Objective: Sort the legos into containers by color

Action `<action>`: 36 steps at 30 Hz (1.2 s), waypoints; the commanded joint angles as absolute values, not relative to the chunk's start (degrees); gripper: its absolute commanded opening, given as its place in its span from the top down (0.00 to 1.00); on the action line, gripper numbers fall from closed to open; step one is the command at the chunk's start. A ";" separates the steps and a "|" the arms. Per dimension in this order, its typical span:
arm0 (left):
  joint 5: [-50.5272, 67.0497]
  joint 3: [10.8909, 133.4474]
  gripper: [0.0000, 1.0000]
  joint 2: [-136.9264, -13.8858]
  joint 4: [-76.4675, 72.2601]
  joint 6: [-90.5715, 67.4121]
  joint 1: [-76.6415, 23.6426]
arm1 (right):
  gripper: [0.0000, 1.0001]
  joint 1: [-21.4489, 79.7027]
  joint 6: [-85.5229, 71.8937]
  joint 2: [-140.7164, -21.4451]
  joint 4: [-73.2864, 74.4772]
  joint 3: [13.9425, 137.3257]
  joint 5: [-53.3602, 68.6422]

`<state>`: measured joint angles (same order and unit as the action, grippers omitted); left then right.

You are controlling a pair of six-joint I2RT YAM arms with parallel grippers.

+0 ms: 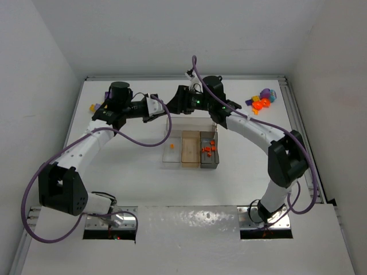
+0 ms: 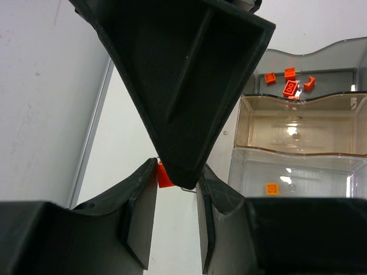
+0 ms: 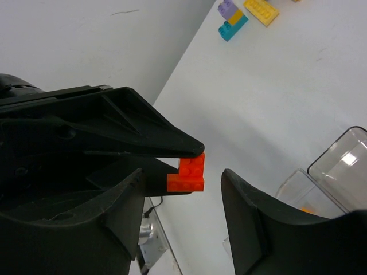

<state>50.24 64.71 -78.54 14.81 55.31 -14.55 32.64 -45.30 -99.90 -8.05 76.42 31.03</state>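
Note:
An L-shaped orange-red lego [image 3: 187,174] hangs above the table, pinched at its top by the tips of my left gripper [image 2: 179,172], which is shut on it. In the left wrist view only a corner of that lego [image 2: 164,175] shows. My right gripper [image 3: 182,172] is open, with one finger on each side of the lego and not touching it. In the top view both grippers meet just behind the tray: the left gripper [image 1: 160,113] and the right gripper [image 1: 174,107]. The tray's grey container [image 2: 335,73] holds several orange-red legos [image 2: 291,87]. The tan container [image 2: 258,127] lies beside it. The clear container [image 2: 321,172] holds one orange piece [image 2: 272,188].
A pile of purple, orange and yellow legos [image 1: 262,102] lies at the back right. A purple-yellow-teal stack [image 3: 231,20] and a yellow brick [image 3: 262,8] lie at the back left. The tray's wide section [image 1: 189,122] sits under the grippers. White walls close the table on three sides.

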 commanded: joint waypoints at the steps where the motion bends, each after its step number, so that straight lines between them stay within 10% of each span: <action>1: 51.24 64.60 1.00 -78.05 11.42 54.49 -15.21 | 0.46 33.31 -45.62 -100.81 -9.49 79.01 33.05; 21: 45.62 64.34 1.00 -79.37 7.12 53.00 -15.12 | 0.67 33.31 -44.83 -100.02 -6.68 78.14 33.49; 27: 45.79 64.51 1.00 -79.45 8.70 54.93 -15.12 | 1.00 33.22 -44.91 -99.67 -6.16 78.05 33.57; 36: 39.65 61.18 1.00 -80.15 16.26 63.80 -15.12 | 1.00 28.48 -46.32 -96.95 -4.66 75.06 34.10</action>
<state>44.62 63.31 -79.09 13.98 59.11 -15.90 30.72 -45.71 -100.62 -5.82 76.12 32.21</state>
